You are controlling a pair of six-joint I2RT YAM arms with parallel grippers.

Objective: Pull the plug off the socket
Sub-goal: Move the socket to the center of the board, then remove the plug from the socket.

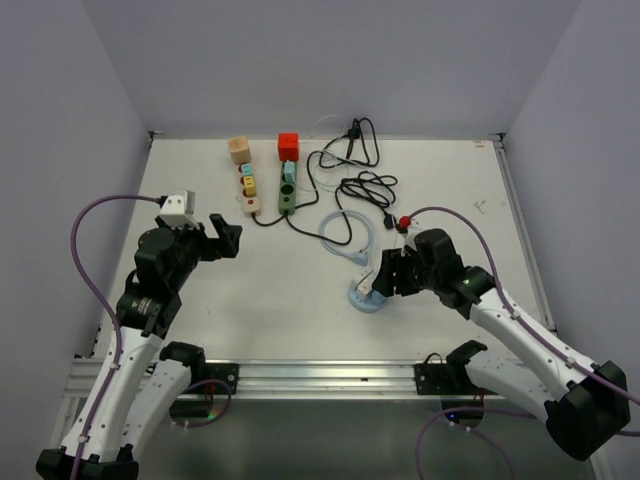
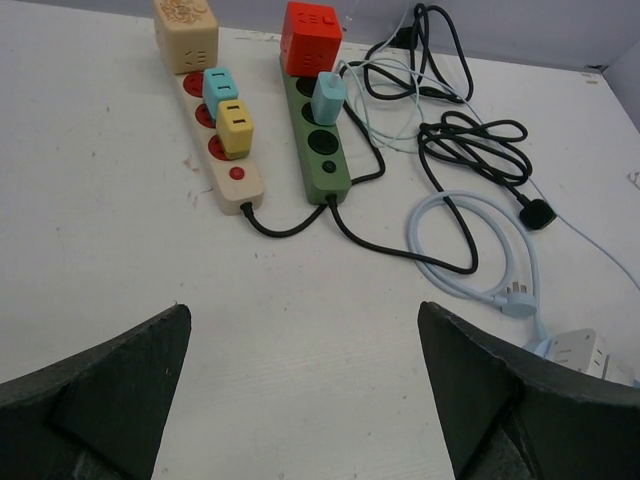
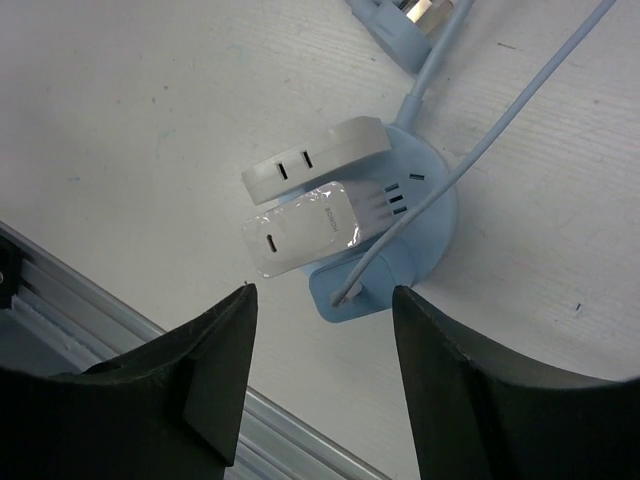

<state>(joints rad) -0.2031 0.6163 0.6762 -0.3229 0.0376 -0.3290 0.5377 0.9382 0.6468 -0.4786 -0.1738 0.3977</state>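
Approach step. Right claw [image 3: 322, 300], fingers apart, hovers directly over the blue socket [image 3: 400, 262]. White plug [image 3: 300, 235] is seated in that socket, not yet gripped. Left claw [image 1: 212, 238] is also apart, well left of the socket. Next, I reckon: descend, clamp the plug, pull straight out; the socket may lift.

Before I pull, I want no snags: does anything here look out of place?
Yes. A pale blue cord lies across the round socket, right beside the white plug, so it could snag. Farther back, black cords sit in a loose tangle.
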